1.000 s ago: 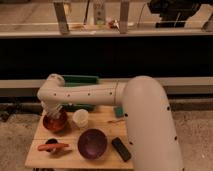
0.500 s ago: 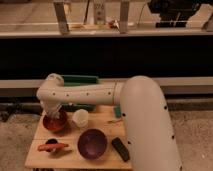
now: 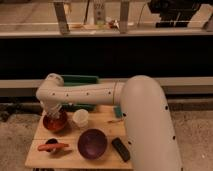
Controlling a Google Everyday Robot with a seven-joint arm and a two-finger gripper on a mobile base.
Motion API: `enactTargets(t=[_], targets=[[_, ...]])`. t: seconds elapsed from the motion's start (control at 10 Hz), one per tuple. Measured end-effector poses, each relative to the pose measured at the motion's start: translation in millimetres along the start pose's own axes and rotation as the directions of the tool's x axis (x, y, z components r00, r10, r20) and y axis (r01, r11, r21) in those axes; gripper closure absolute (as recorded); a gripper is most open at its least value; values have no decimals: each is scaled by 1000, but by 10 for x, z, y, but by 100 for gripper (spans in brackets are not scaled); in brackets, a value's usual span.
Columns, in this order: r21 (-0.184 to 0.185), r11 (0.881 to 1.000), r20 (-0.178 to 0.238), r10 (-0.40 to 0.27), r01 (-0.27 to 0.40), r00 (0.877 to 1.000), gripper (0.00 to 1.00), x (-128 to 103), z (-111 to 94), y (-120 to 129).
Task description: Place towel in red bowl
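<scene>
Table (image 3: 107, 119), wood. Red bowl (image 3: 54, 122) at its left rear; gripper's fingers over the bowl. Gripper grip: cannot tell. White cup (image 3: 80, 117) just beside the bowl. Purple bowl (image 3: 92, 143) front centre. Black block (image 3: 120, 149) front right.

The wooden tabletop (image 3: 102, 152) carries a red bowl (image 3: 54, 122) at 10 o'clock, a white cup (image 3: 80, 118) near 12, a purple bowl (image 3: 92, 143) at centre, an orange tool (image 3: 53, 146) at 8 and a black block (image 3: 121, 149) at 4. The end effector (image 3: 55, 113) hangs over the red bowl.
</scene>
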Motion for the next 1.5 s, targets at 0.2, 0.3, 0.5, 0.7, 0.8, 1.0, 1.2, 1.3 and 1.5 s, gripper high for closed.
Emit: enactTargets(t=[0.2, 0.3, 0.5, 0.7, 0.8, 1.0, 1.2, 1.3, 1.5], targets=[[2, 1000, 1, 2, -2, 1000, 23, 0, -2, 18], [-1, 1000, 5, -1, 1, 1000, 20, -29, 6, 27], [-25, 1000, 4, 1, -1, 1000, 20, -55, 19, 47], [-91, 996, 3, 1, -1, 1000, 20, -98, 45, 38], [-97, 995, 5, 4, -4, 1000, 20, -98, 42, 47], [-92, 996, 2, 9, -9, 1000, 20, -86, 53, 56], [-91, 996, 2, 9, -8, 1000, 20, -89, 56, 52], [-91, 996, 1, 11, -10, 1000, 20, -78, 54, 60], [-91, 996, 1, 10, -10, 1000, 20, -81, 55, 57]])
